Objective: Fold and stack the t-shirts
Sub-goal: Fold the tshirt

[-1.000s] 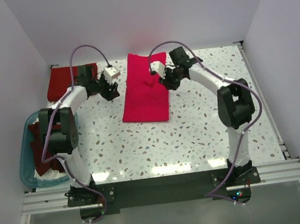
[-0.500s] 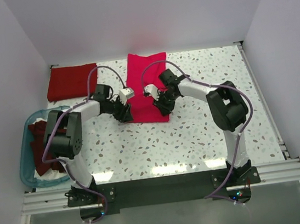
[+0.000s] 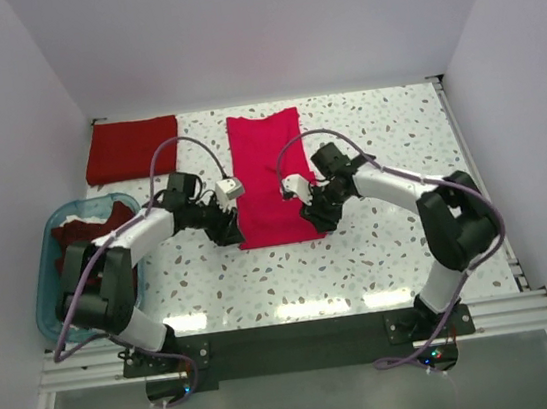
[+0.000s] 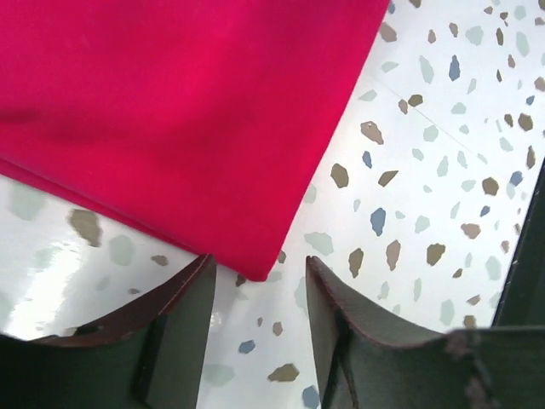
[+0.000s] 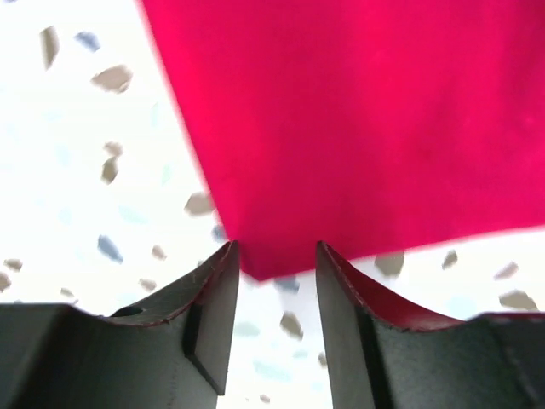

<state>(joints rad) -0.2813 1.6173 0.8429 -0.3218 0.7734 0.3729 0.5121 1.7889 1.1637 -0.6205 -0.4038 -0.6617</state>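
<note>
The crimson t-shirt (image 3: 269, 175) lies folded lengthwise mid-way across the counter (image 3: 381, 251), while the left end effector (image 4: 260, 281) and right end effector (image 5: 277, 264), jaws parted and gripping nothing, straddle its near-left and near-right corners.

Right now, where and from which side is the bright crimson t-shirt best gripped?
Probably grip the bright crimson t-shirt by its two near corners, coming from the near side. It lies flat as a long strip, one short edge nearest; the left gripper and right gripper stand open, each facing one corner.
</note>
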